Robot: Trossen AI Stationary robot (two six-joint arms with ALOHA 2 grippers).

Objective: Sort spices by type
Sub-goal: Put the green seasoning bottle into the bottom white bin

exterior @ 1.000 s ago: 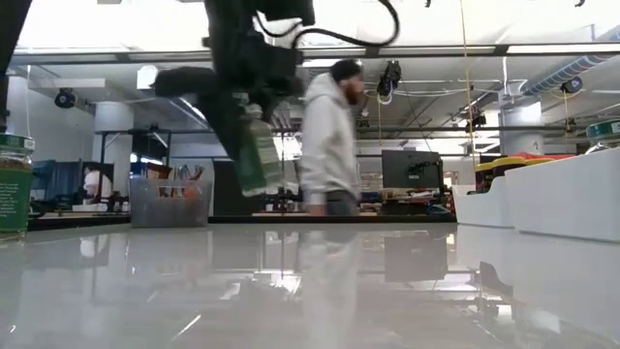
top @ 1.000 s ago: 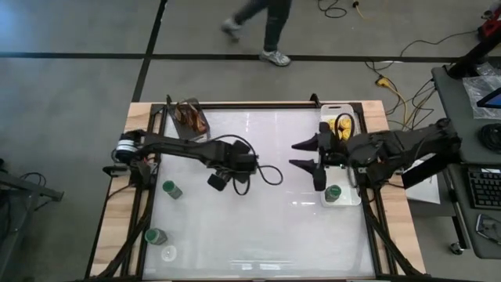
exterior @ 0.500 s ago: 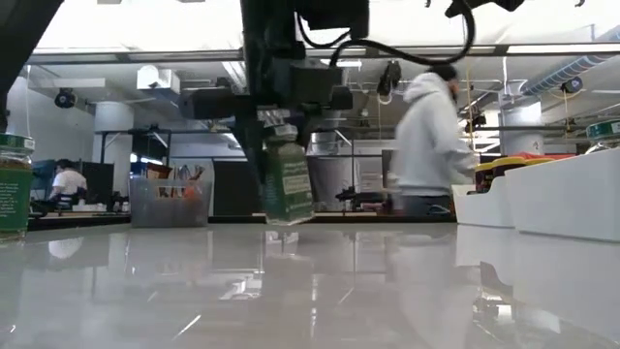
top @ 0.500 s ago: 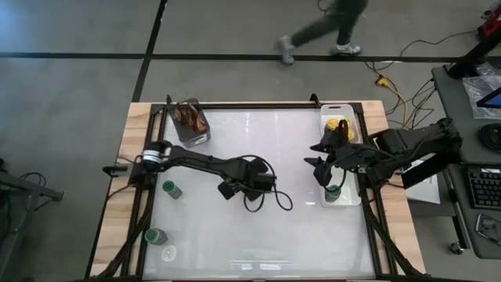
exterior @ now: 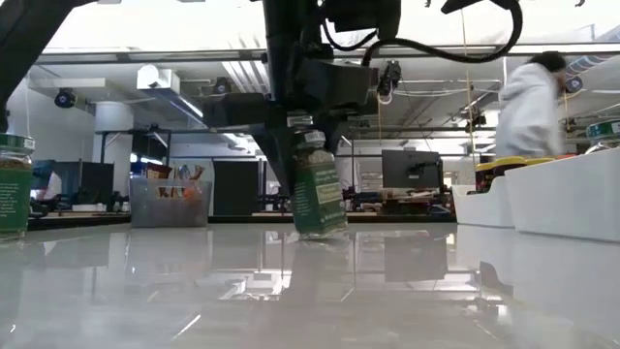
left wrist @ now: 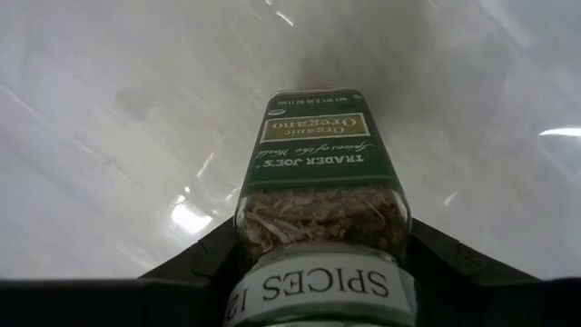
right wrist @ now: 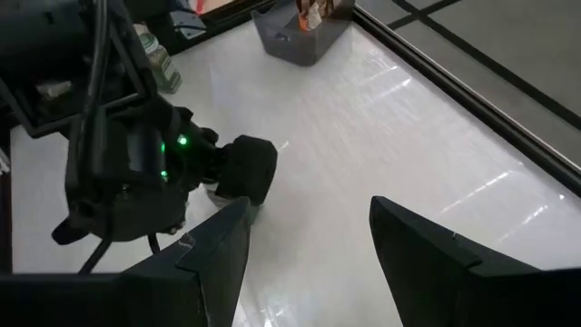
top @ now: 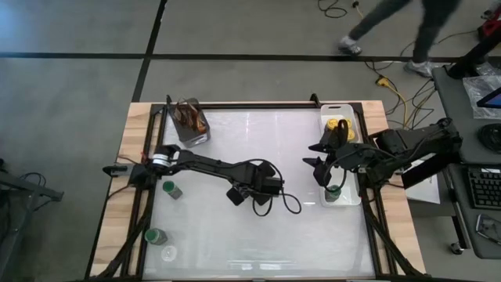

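Oregano jar with the green label hangs pinched in the left gripper jaws, mid-desk, its base just above the surface. Farther off, the right gripper waits with jaws spread beside the white tray. Transfer step, I judge; next comes carrying it to the tray's green-lidded jar

A robotics lab or workshop: a bare concrete floor marked with black tape lines, loose cables, exposed ceiling ducts, monitors on benches behind, and a person walking past the tabletop.
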